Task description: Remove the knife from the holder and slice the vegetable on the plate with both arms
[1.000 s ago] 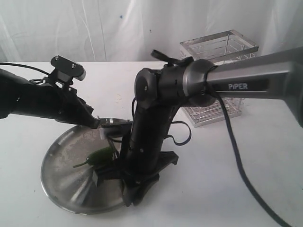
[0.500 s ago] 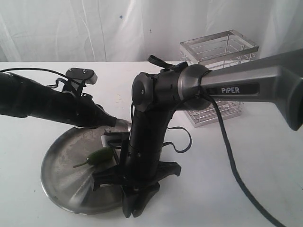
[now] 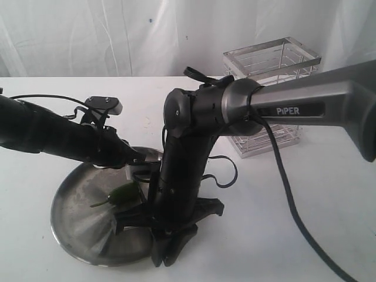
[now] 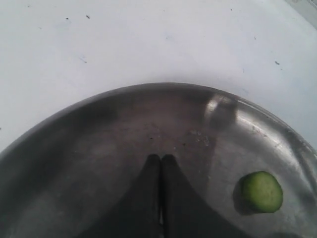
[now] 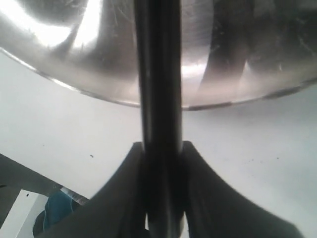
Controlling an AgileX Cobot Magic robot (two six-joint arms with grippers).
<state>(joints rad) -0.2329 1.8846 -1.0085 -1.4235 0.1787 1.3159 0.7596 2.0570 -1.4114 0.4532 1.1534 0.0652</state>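
Observation:
The steel plate lies on the white table at front left. On it rests the green chilli, stem pointing left; the left wrist view shows it as a round green shape on the plate. My left gripper hovers low over the plate's far side, shut and empty, beside the chilli and apart from it. My right gripper, at the plate's near edge, is shut on the black knife, which runs out over the plate. The wire holder stands empty at back right.
The thick PiPER arm crosses from the right and hides the plate's right half. A black cable hangs from it onto the table. A white curtain closes off the back.
My left arm has dropped and stretched further right over the plate's far side. The right arm has shifted slightly left and down. The chilli has barely moved.

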